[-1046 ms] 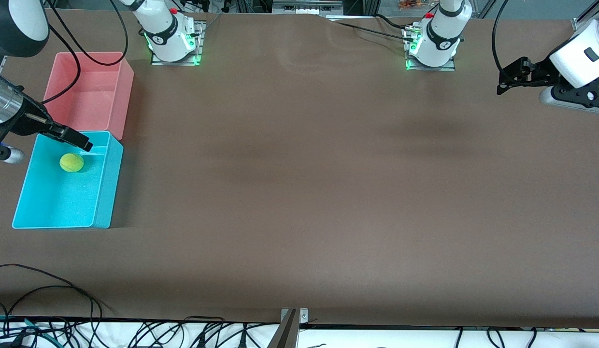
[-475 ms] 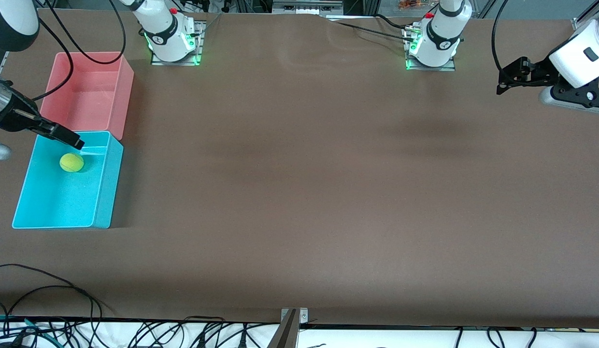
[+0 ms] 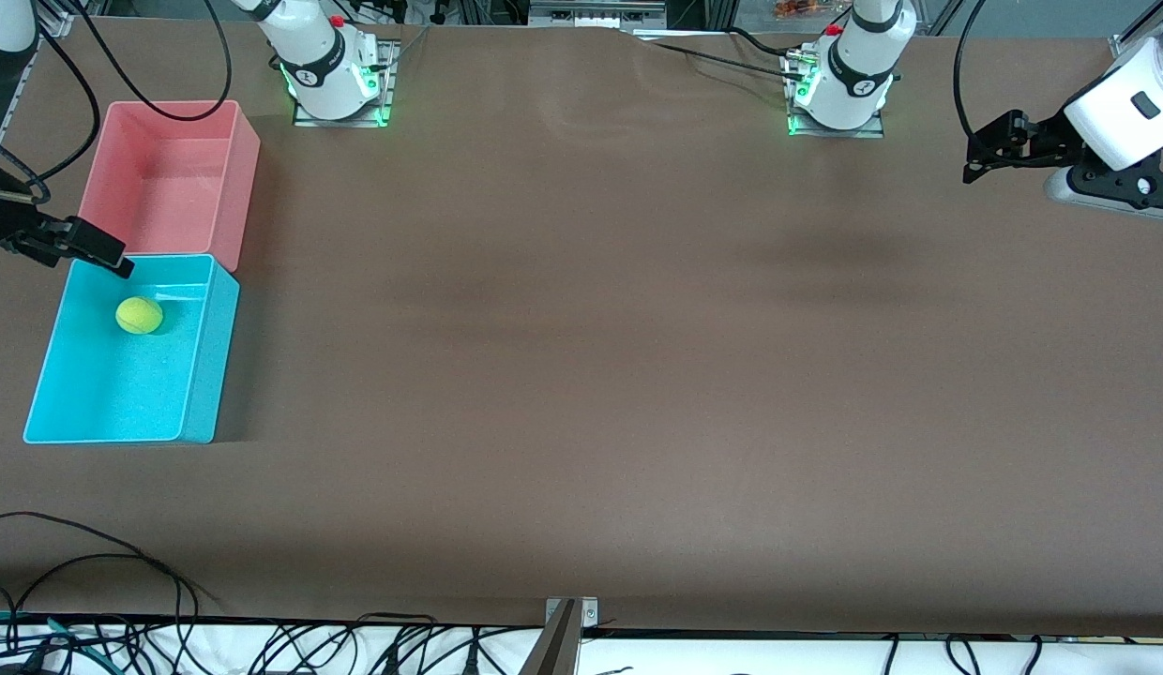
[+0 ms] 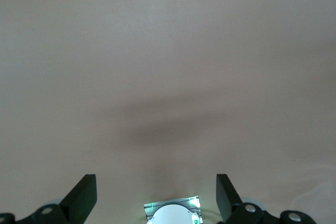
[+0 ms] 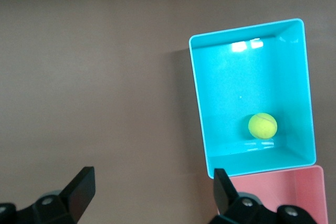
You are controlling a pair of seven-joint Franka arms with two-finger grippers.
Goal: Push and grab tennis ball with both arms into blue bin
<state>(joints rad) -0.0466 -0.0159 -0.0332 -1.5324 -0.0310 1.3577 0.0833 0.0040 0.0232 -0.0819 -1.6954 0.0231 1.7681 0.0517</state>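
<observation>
Ball: small fuzzy yellow-green tennis ball (image 3: 139,315), round, unmarked, lying in rectangular cyan-blue plastic bin (image 3: 206,375), near the wall facing the pink tub.
Right gripper (image 3: 98,254): fingers spread, empty, over the bin's corner.
Left gripper (image 3: 989,150): fingers spread, empty, waiting over the table's edge.

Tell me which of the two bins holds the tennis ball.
The blue bin, nearer the front camera, holds the tennis ball; the pink bin beside it holds nothing.

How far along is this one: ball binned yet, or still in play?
Done: the tennis ball lies inside the blue bin, free of both arms. In hand: nothing; the right pincer is open above the bin's edge nearest the pink bin, and the left pincer waits open at its own end of the table. Left: nothing visible.
</observation>
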